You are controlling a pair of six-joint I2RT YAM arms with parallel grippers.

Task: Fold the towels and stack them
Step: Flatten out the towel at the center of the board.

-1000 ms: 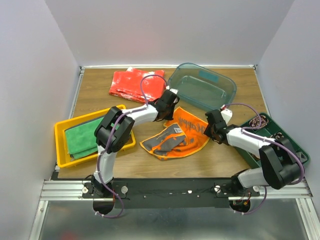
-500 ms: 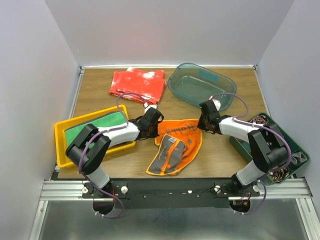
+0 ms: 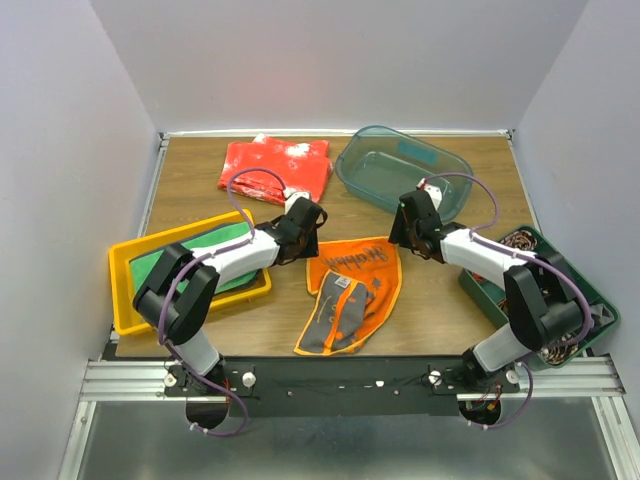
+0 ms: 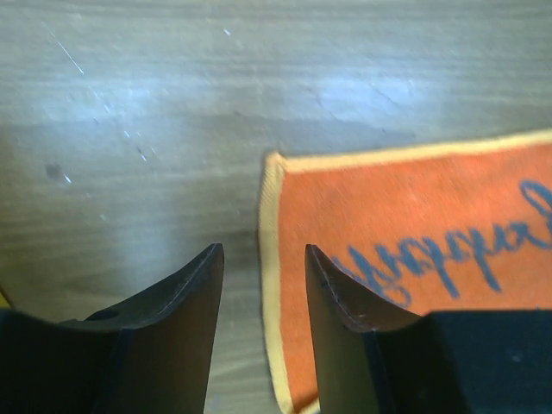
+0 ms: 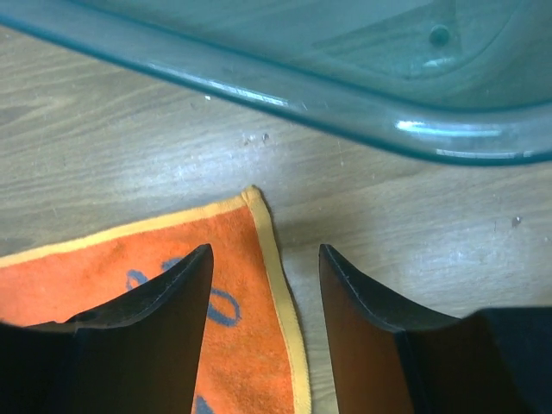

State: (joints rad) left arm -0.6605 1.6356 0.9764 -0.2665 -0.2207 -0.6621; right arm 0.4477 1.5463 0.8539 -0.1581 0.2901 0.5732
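Now my left gripper (image 4: 263, 252) is parted and empty, one far corner of the orange-and-grey towel (image 4: 414, 224) just past its tips at twelve o'clock. My right gripper (image 5: 265, 250), equally parted and empty, faces the other far corner. Between them the towel lies on the bench (image 3: 200, 190), its long axis running twelve to six.

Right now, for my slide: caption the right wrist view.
Open right end effector poised over the orange towel corner, teal bin rim just beyond.
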